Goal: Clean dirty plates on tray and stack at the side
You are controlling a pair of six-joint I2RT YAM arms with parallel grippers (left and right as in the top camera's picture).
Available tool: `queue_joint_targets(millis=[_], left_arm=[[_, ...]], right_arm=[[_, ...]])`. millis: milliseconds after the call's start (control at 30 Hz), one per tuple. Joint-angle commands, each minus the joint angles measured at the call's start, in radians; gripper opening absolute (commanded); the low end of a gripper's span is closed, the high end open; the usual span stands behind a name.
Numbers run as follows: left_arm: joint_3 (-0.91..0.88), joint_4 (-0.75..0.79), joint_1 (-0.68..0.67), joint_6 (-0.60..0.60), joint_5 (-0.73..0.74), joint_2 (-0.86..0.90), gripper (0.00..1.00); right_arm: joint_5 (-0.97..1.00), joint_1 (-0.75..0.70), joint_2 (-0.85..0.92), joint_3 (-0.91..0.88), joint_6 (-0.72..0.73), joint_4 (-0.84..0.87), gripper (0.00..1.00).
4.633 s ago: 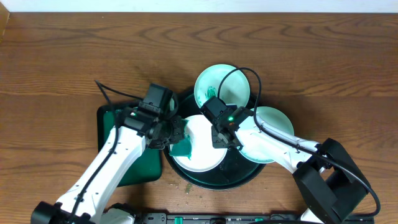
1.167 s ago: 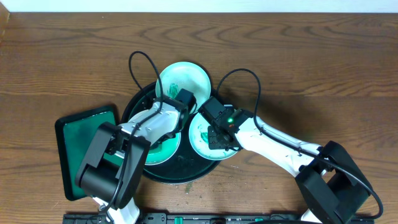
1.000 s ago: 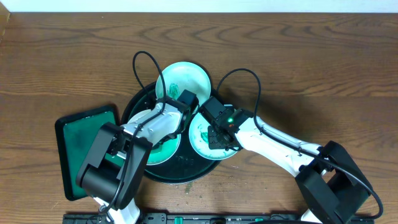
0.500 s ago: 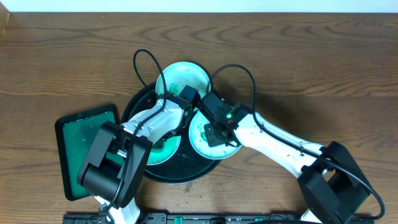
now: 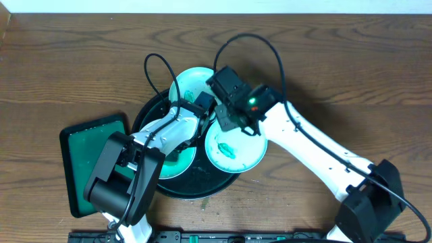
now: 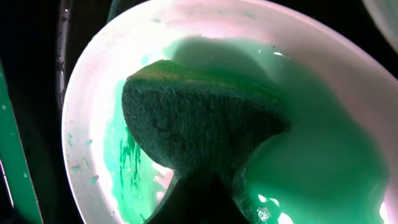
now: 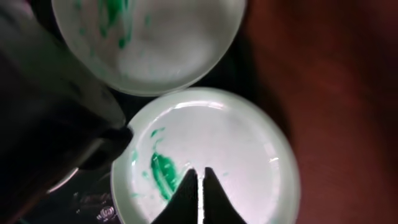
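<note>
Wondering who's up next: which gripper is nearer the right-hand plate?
Right. The right gripper hangs over that plate; the left gripper, holding a sponge, is over a neighbouring plate.

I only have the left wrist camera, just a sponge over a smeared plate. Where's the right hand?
Observer: The right hand hangs shut and empty over the right plate, which has a green smear.
Operator: How many plates are on the tray?
Observer: Three: that one, the far plate and the left plate, all on the round black tray. None is stacked beside it.
Operator: Anything else on the table?
Observer: A green rectangular tray lies left of the round one.
</note>
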Motion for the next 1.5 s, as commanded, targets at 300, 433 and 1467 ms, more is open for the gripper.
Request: queue_joint_targets(millis=[300,433,1467], left_arm=[[0.014,0.04,-0.03,-0.002,0.274,0.037,0.07],[0.014,0.067,-0.03,0.026,0.392,0.037,0.07],[0.116,0.107,-0.06,0.077,0.579,0.037,0.07]], right_arm=[[0.047,-0.248,-0.002,0.23,0.149,-0.133,0.03],[0.004,-0.302,-0.003,0.276,0.13,-0.161,0.02],[0.005,-0.334,-0.006,0.293,0.089,-0.194,0.02]])
